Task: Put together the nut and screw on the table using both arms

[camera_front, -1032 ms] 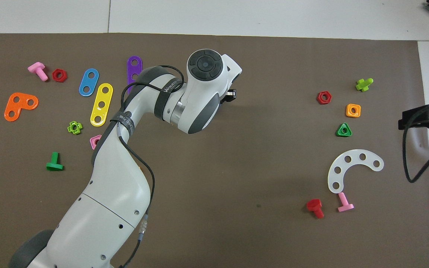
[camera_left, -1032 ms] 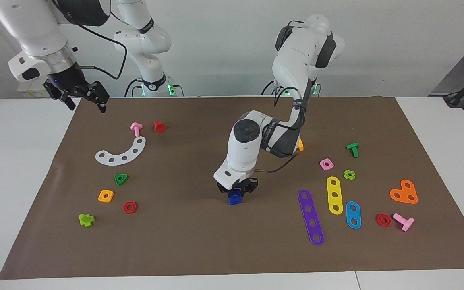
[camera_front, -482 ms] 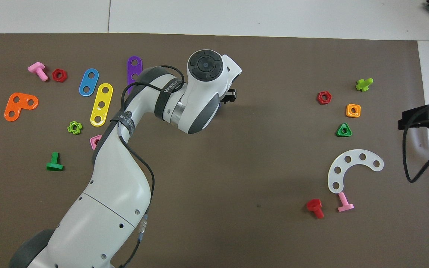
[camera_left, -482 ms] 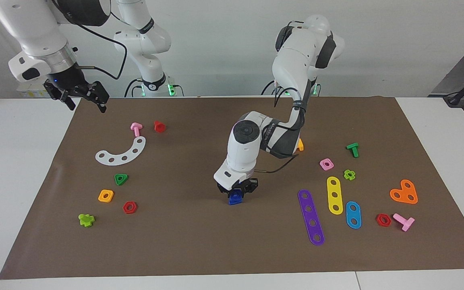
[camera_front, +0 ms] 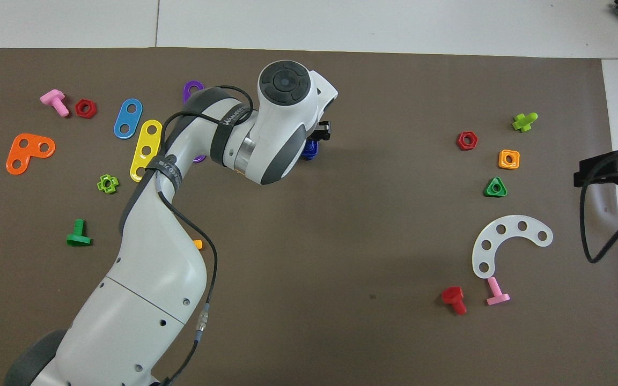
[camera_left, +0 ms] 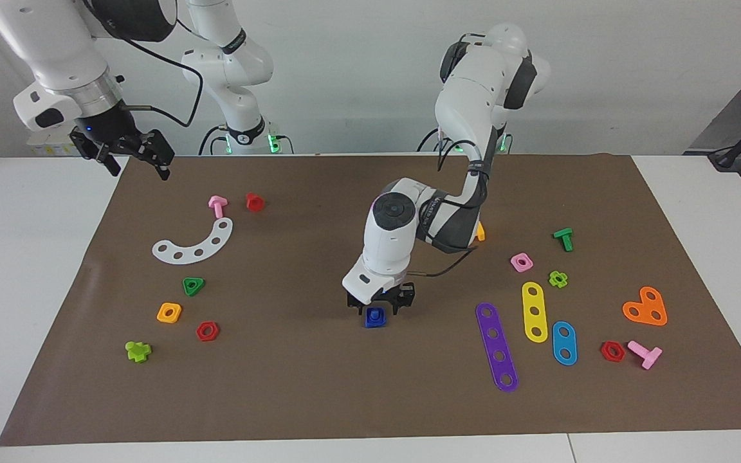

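A small blue piece point(camera_left: 375, 317) rests on the brown mat point(camera_left: 319, 392) near the middle of the table. It looks like the blue square nut with the blue screw in its hole, but I cannot tell the two apart. In the overhead view the blue piece point(camera_front: 310, 150) peeks out from under the left arm's wrist. My left gripper point(camera_left: 381, 303) hovers just above it, open, with the fingers clear on either side. My right gripper point(camera_left: 139, 161) is open and empty and waits over the mat's edge at the right arm's end; it also shows in the overhead view point(camera_front: 609, 171).
Toward the right arm's end lie a white curved strip point(camera_left: 195, 243), a green triangular nut point(camera_left: 193, 285), an orange-yellow nut point(camera_left: 169, 312) and a red nut point(camera_left: 207, 331). Toward the left arm's end lie a purple strip point(camera_left: 496, 347), a yellow strip point(camera_left: 534, 311) and a pink nut point(camera_left: 521, 262).
My left gripper has opened, let go of the blue piece and risen slightly. The blue piece now stands free on the mat. The right arm has not moved.
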You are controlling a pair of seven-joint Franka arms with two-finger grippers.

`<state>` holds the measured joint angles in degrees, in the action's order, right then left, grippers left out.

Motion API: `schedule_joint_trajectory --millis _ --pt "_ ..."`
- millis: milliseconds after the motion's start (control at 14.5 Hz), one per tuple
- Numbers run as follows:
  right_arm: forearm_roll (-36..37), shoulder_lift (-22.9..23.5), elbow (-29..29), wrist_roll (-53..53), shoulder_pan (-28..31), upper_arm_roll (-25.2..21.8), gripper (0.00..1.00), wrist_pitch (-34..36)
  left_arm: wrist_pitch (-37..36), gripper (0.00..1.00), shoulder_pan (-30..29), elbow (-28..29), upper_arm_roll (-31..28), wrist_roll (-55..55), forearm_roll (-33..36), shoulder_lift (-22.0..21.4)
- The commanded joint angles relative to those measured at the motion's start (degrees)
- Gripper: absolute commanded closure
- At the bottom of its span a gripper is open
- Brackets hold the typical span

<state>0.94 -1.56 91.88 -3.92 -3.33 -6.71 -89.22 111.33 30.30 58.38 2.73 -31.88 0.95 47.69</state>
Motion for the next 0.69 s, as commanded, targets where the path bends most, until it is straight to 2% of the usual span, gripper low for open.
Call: schedule_joint_trajectory --millis 0,206,275,413,619 --pt "-0.15 -0.99 1.1 -0.39 0.25 0.12 0.0 -0.25 -6.81 0.17 -5.23 -0.29 0.35 0.59 -3.31 -5.66" --pt "-0.15 -0.99 1.02 -0.47 0.16 0.12 0.0 -0.16 -13.04 0.19 -10.24 1.11 0.79 5.4 -3.58 -11.01" --pt "-0.15 -0.99 1.02 -0.47 0.16 0.12 0.0 -0.16 -14.29 0.2 -12.35 3.21 0.7 7.34 -3.84 -13.47" --pt "-0.15 -0.99 1.02 -0.65 0.16 0.12 0.0 0.02 -14.65 0.21 -17.44 8.39 0.44 14.61 -4.2 -19.62" --pt "-0.15 -0.99 0.84 -0.65 0.16 0.12 0.0 0.02 -14.91 0.2 -24.3 19.36 0.09 25.34 -4.2 -27.88"
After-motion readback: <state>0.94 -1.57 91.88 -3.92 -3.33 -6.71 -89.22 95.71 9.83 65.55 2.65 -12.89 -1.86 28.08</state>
